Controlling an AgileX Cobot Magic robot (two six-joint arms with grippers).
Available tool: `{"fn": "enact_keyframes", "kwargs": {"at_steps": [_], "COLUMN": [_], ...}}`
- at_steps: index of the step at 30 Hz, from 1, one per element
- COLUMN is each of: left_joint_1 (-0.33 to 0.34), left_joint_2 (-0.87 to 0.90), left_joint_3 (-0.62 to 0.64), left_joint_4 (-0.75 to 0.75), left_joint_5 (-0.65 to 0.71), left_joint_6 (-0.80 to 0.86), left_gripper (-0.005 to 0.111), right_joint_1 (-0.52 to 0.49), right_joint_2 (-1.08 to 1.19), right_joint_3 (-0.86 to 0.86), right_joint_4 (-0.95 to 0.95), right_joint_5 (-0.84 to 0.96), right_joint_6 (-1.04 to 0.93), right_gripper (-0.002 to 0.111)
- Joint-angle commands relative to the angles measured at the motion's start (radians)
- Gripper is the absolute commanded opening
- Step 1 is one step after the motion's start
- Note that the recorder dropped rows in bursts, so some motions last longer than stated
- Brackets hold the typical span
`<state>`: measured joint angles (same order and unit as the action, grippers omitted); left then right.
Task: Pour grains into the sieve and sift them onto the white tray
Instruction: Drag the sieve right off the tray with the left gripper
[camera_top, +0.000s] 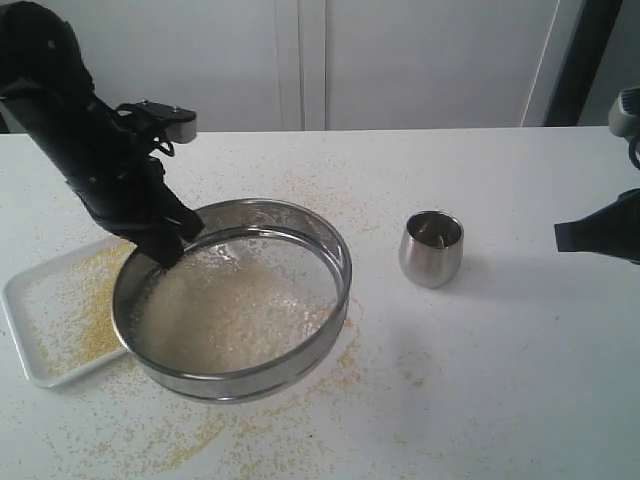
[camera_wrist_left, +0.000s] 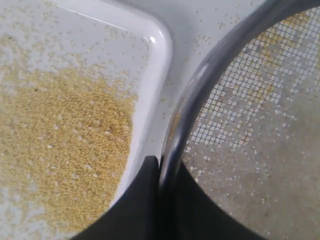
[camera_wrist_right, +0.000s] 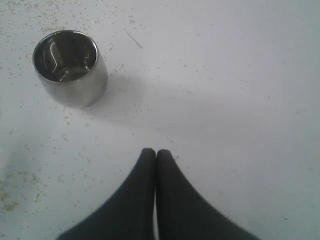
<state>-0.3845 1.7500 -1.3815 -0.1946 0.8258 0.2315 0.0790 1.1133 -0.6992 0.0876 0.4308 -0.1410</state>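
Observation:
The sieve (camera_top: 300, 372) is a wide steel ring with a mesh bottom, lifted and tilted just right of the white tray (camera_top: 18, 318). Pale coarse grains (camera_top: 235, 315) lie inside it. My left gripper (camera_top: 168, 250) is shut on the sieve's left rim (camera_wrist_left: 192, 95), one finger inside and one outside. Fine golden grains (camera_wrist_left: 60, 140) cover the tray (camera_wrist_left: 159, 55) below. My right gripper (camera_wrist_right: 155, 152) is shut and empty above the bare table; only its dark tip (camera_top: 597, 233) shows at the exterior view's right edge.
A small steel cup (camera_top: 431, 248), empty inside (camera_wrist_right: 70, 65), stands upright right of the sieve. Spilled grains (camera_top: 200, 440) are scattered over the white table around and in front of the sieve. A white wall rises behind the table.

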Motion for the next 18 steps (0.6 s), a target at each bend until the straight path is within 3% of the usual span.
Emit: {"fn": "enact_keyframes", "kwargs": {"at_steps": [1,10,18], "left_joint_1": [-0.050,-0.128,-0.157], "left_joint_2": [0.036,0.150,0.217], "left_joint_3": [-0.043,-0.181,-0.265], "left_joint_4": [-0.036,-0.036,-0.029], "left_joint_5": [0.014,0.038,0.070], "left_joint_6": [-0.038,-0.089,-0.127], "left_gripper": [0.000,0.000,0.000], "right_joint_1": [-0.002,-0.002,-0.002], "right_joint_2": [-0.005,-0.005,-0.005], "right_joint_3": [0.004,0.004,0.004], "right_joint_4": [-0.005,-0.005,-0.005], "right_joint_5": [-0.011,-0.011,-0.011], "right_joint_6": [0.006,0.006,0.006], "right_gripper": [0.000,0.000,0.000]}}
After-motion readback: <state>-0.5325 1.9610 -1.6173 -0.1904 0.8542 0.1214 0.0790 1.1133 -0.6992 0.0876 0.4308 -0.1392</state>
